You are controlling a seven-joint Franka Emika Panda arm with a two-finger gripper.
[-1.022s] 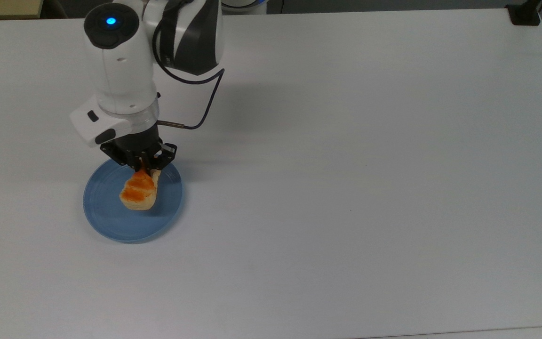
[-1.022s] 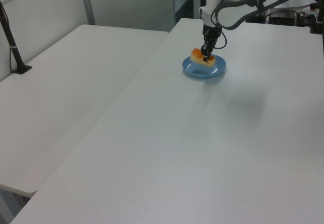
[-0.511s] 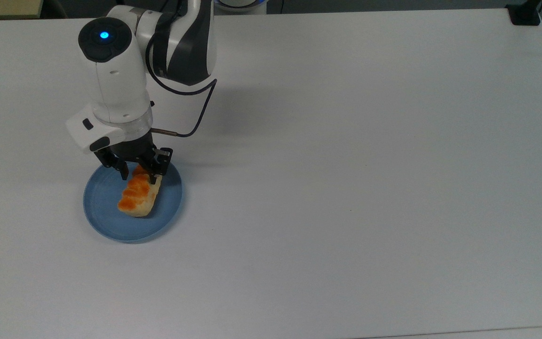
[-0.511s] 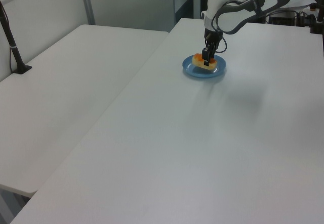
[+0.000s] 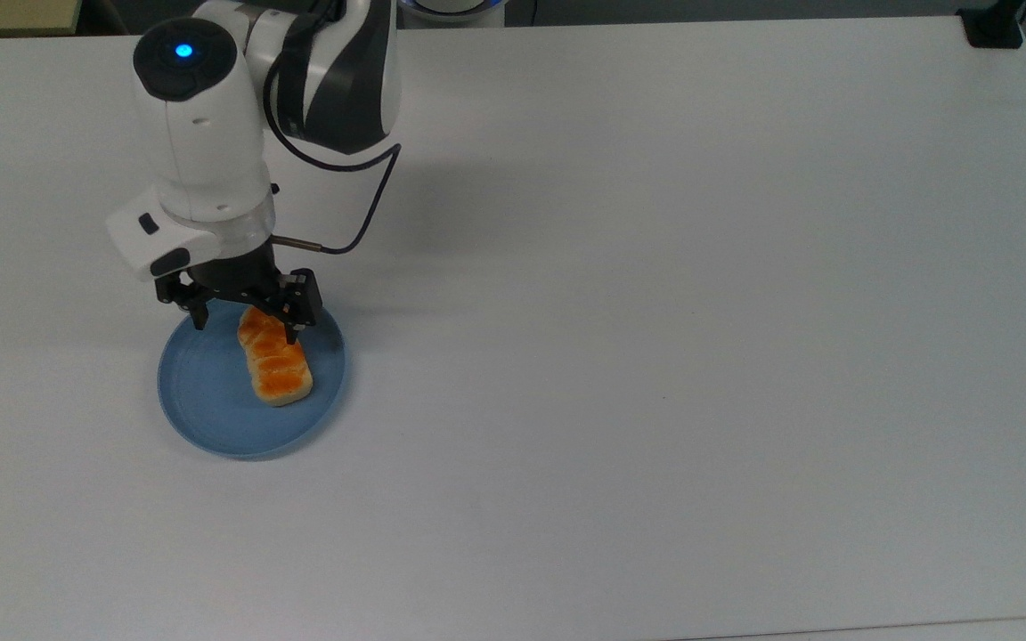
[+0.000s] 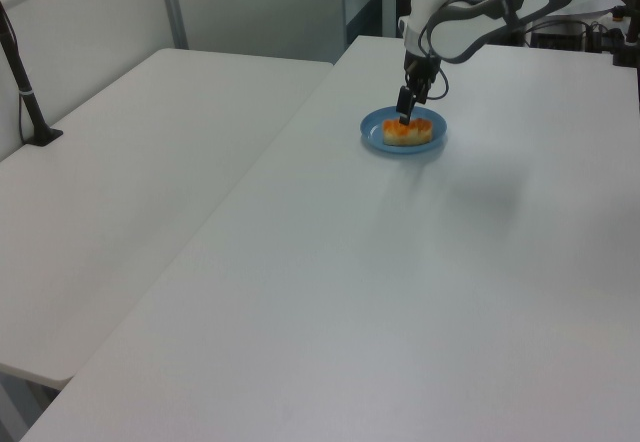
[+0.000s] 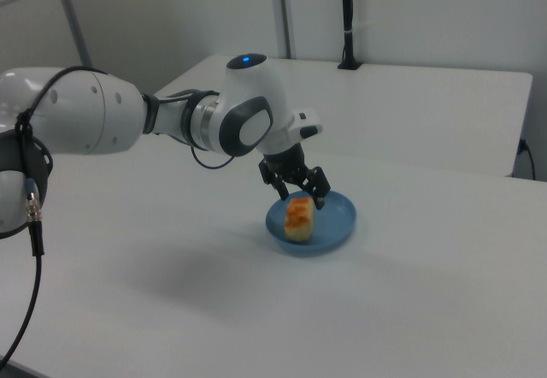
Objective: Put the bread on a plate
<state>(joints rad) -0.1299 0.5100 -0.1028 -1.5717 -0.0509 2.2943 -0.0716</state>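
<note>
We have the small oblong orange-topped bread loaf point(image 5: 275, 365) lying flat inside the round light-blue plate point(image 5: 201, 418), our black two-finger gripper point(image 5: 246, 322) spread wide above its end, so placement looks done.

A robotics lab: bare white tables point(image 5: 655, 312), plain partition walls point(image 7: 410, 19).

The white table point(image 5: 655, 312) carried 1 plate point(image 5: 201, 409) near the top view's left edge.
</note>
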